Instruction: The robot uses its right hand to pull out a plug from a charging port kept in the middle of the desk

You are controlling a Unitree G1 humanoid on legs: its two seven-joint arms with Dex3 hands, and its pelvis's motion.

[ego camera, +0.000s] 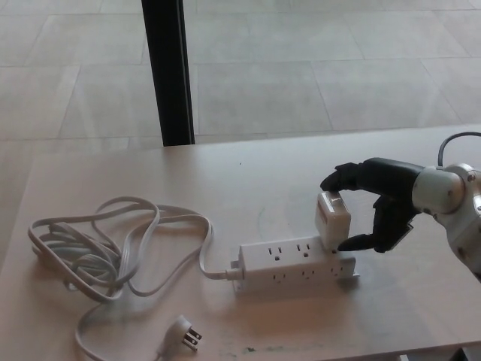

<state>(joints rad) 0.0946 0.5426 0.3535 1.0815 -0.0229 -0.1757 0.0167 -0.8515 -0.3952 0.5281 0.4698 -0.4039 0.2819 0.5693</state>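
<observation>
white plug (332,219), white power strip (294,265), pale grey-white cord (113,248); black right hand (376,203) on a white wrist; light wood-tone surface (225,180); black post (168,71); beige tiled floor (301,60).

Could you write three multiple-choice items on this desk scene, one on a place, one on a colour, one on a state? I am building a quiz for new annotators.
1. Where does the white cube-shaped charger plug sit on the white rectangular power strip?
A. at its right end
B. at its left end
C. lying beside it on the desk

2. What colour is the coiled power cord on the wooden desk?
A. black
B. light grey-white
C. red

3. How is the robot's black right hand placed?
A. resting flat on the desk
B. fingers around the charger plug, which is seated in the strip
C. holding the plug lifted clear

Answers: 1 A, the plug stands on the strip's right end. 2 B, the loops are pale. 3 B, fingers flank the plug and its base meets the strip.
</observation>
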